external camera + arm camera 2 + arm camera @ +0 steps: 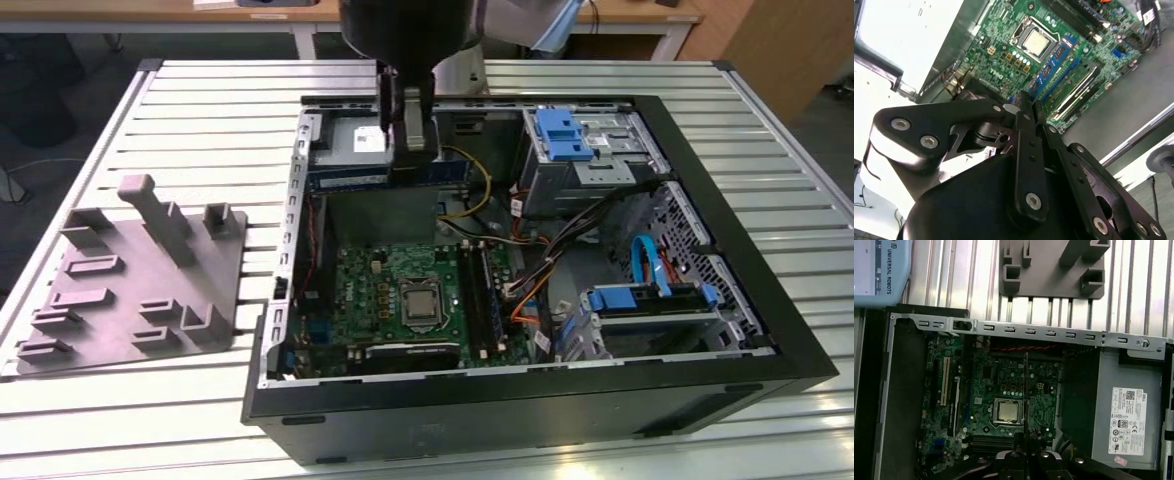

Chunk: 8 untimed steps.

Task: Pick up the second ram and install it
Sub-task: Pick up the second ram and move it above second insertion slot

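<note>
The second ram (pixel 358 178) is a long thin board that hangs level above the open computer case, near its far wall. My gripper (pixel 406 150) is shut on its upper edge near the middle. In the first wrist view the ram (pixel 1025 390) shows edge-on as a thin dark line over the green motherboard (pixel 979 390), with the gripper (pixel 1025 454) behind it. In the second wrist view the gripper (pixel 1026 107) is pressed shut above the board. The long memory slots (pixel 485 295) lie beside the processor socket (pixel 422 304), well below the ram. One slot (pixel 1076 82) seems to hold a green stick.
A grey moulded fixture tray (pixel 134 290) lies on the slatted table at the exterior view's left of the case. Blue drive brackets (pixel 561 135), coloured cables (pixel 534 270) and the power supply (pixel 1126 415) crowd the case. The black case wall (pixel 534 400) rims the motherboard.
</note>
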Tool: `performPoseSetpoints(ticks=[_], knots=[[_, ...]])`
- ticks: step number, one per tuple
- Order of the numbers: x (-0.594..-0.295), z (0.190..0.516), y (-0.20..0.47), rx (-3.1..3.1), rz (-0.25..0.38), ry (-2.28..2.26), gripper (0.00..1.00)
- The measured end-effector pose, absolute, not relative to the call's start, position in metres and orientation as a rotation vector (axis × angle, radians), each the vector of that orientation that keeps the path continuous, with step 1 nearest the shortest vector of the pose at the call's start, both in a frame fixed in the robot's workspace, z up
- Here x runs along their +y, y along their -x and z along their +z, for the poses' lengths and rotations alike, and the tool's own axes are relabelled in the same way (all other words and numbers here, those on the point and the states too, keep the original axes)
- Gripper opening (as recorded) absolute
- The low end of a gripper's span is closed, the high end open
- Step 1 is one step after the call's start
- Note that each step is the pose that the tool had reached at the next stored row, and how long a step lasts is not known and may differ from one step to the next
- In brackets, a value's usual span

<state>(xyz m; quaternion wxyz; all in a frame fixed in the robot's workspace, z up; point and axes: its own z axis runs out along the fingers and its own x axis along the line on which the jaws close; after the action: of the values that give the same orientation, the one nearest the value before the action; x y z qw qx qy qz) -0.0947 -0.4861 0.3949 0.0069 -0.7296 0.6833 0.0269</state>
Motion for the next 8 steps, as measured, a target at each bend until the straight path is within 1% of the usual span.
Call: performPoseSetpoints(ticks=[8], knots=[[-0.486,0.395,0.077,2.137,0.084,2.282,0.14]])
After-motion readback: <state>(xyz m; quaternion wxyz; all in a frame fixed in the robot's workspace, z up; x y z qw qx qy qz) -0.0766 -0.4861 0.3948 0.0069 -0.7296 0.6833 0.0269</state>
